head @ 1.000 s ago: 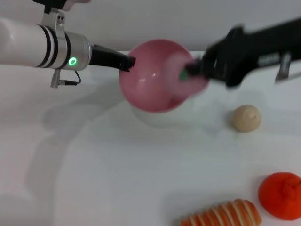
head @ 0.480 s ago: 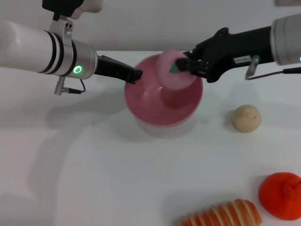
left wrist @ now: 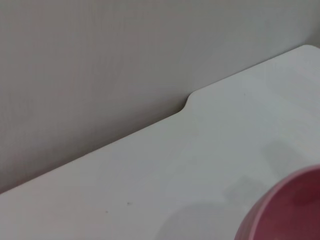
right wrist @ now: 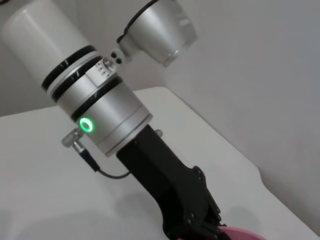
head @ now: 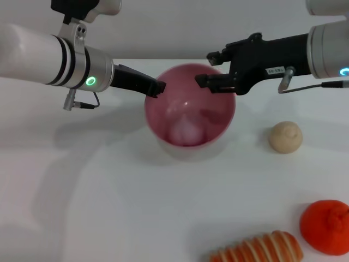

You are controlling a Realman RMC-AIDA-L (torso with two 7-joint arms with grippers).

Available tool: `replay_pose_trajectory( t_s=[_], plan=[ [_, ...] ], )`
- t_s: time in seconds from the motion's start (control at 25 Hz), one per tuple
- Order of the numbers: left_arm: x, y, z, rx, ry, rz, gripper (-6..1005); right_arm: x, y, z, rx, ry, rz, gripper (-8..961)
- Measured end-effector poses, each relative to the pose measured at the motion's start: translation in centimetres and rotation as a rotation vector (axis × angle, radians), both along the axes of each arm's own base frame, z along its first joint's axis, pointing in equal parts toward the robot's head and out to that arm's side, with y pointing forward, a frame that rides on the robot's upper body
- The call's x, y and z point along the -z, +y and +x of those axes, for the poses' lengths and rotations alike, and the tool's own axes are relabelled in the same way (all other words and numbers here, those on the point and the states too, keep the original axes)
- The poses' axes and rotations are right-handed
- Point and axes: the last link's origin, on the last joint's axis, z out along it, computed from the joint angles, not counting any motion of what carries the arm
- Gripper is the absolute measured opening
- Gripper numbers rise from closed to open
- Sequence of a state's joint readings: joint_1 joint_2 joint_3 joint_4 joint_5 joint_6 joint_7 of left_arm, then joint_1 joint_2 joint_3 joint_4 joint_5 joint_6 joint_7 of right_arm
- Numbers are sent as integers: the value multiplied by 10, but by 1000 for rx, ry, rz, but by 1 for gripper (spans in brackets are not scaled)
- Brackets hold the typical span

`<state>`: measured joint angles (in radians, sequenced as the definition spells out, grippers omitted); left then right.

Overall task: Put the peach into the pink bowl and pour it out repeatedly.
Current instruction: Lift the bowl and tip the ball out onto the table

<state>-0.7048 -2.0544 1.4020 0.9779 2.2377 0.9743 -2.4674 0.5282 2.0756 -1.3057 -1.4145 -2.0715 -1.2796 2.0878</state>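
Right end effector [head: 210, 69] spread wide — peach [head: 188, 131] inside upright pink bowl [head: 158, 112], left end effector [head: 159, 87] pinching rim

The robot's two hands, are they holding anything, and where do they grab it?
The left gripper holds the pink bowl by its rim. The right gripper is open above the bowl and holds nothing; the peach lies inside the bowl.

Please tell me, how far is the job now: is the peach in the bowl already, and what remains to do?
Done: the peach lies inside the pink bowl. In hand: the left gripper holds the bowl's rim, and the right gripper hangs open above the bowl. Left: pouring the peach out, then repeating.
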Motion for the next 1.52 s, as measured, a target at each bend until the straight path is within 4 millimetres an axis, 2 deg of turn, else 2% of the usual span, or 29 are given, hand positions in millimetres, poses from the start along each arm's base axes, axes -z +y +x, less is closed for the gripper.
replay_pose_trajectory(
  t_s=[0.08, 0.28, 0.36, 0.4, 0.44, 0.6, 0.68, 0.72, 0.76, 0.96, 1.12, 1.16, 1.24, 1.32, 1.52],
  plan=[
    [0, 0, -1, 0, 5, 1, 87, -3, -2, 2, -1, 32, 10, 332],
    [-1, 1, -3, 2, 41, 3, 88, -26, -13, 9, -96, 222, 85, 516],
    [-3, 1, -1, 19, 44, 12, 89, -37, -22, 17, -149, 325, 138, 516],
    [-2, 2, 0, 29, 46, 16, 90, -47, -30, 28, -194, 424, 208, 516],
    [-1, 2, 1, 40, 50, 20, 90, -47, -30, 28, -194, 424, 208, 516],
    [9, 2, 7, 100, 73, 51, 91, -65, -43, 62, -233, 648, 417, 516],
    [13, 1, 11, 146, 83, 94, 92, -71, -49, 84, -223, 734, 520, 516],
    [14, 1, 12, 156, 85, 103, 93, -74, -53, 102, -196, 786, 587, 516],
    [15, 1, 14, 175, 84, 129, 93, -74, -53, 102, -196, 786, 587, 516],
    [21, -4, 19, 253, 75, 237, 95, -84, -65, 142, -110, 884, 740, 517],
    [29, -23, 22, 349, 32, 394, 96, -93, -75, 165, -62, 930, 831, 517],
    [33, -32, 22, 377, 13, 450, 97, -95, -77, 168, -55, 933, 844, 517],
    [34, -35, 21, 385, 7, 470, 97, -98, -79, 173, -43, 934, 868, 517],
    [40, -47, 18, 415, -13, 536, 98, -102, -82, 178, -31, 932, 892, 517],
    [50, -65, 12, 489, -36, 666, 100, -104, -82, 179, -31, 931, 902, 517]
  ],
)
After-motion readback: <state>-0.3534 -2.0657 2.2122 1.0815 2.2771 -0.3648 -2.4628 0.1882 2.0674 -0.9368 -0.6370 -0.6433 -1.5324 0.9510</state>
